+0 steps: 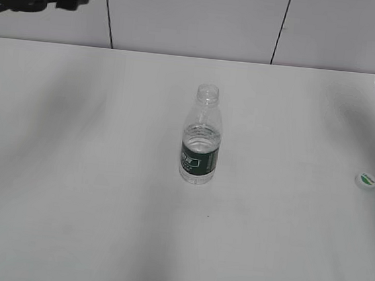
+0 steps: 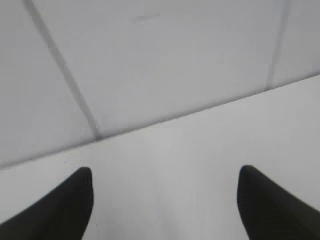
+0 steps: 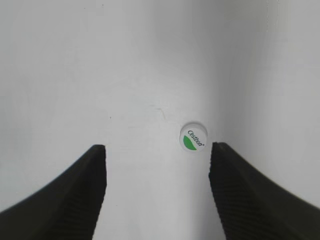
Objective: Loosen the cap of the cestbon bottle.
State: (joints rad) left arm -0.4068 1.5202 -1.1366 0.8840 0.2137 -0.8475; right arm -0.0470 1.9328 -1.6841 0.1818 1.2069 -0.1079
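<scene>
The cap (image 3: 193, 136) is already off: it is being seen lying flat on the table (image 1: 68, 202), logo side up, well apart from the cestbon bottle (image 1: 201, 136) and out near the right edge of the exterior view (image 1: 367, 180). The bottle is standing upright near the middle of the table, neck bare and threads exposed, partly filled with water up to about the label band; nothing is touching it. The task is judged done, and past done, since the cap is not merely loosened but fully removed and set aside. Nothing is being held by either arm. The right gripper (image 3: 158, 150) is being held above the table with the jaws spread wide; in its wrist view the cap is being framed between the fingers (image 3: 75, 200) but on the surface beyond them, closer to the right-hand one, not in contact. The left gripper (image 2: 165, 172) is likewise spread wide and empty, pointed toward the table's far edge and the panelled wall (image 2: 150, 60), well away from the bottle. In the exterior view both arms are being seen only at the top corners. Remaining work is judged nil, apart perhaps from parking the arms.
</scene>
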